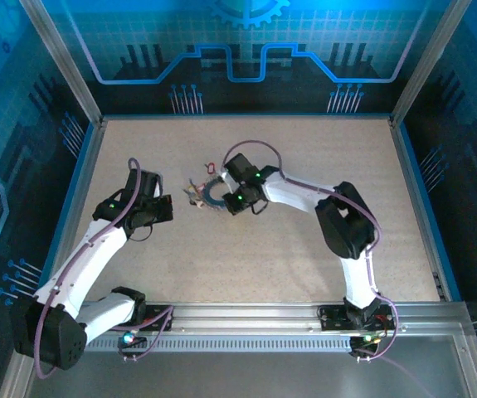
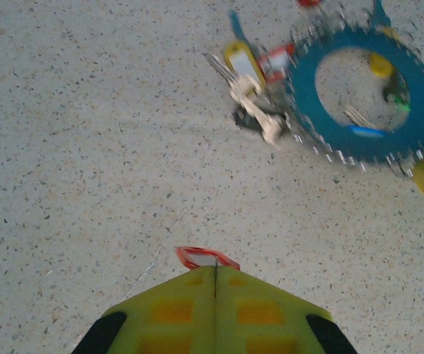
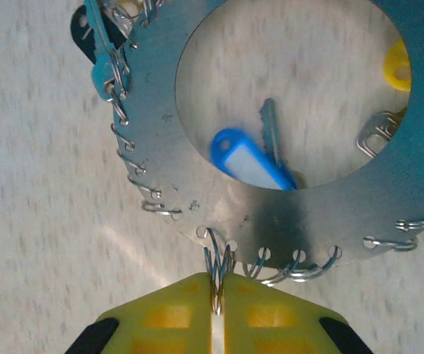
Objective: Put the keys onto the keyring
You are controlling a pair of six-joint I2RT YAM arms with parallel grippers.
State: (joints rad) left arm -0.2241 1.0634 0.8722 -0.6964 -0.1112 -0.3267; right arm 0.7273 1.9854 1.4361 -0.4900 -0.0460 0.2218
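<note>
- We see a speckled beige table (image 1: 304, 249), flat and matte.
- On it rests the keyring (image 2: 309, 103), a toothed metal band hung with wire loops.
- Inside its hole we find a blue-headed key (image 3: 250, 161) lying on the table.
- Just beside its outer edge, a yellow-headed key (image 2: 242, 60) and a red-headed key (image 2: 276, 57) lie clustered.

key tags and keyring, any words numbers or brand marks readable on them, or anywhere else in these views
No readable text anywhere.
blue key tag: white label window, looks blank.
red key tag: white insert, too small and blurred to read.
keyring: bare metal, no stamp visible.
back wall: gear and circuit-line graphics, no letters.
</note>
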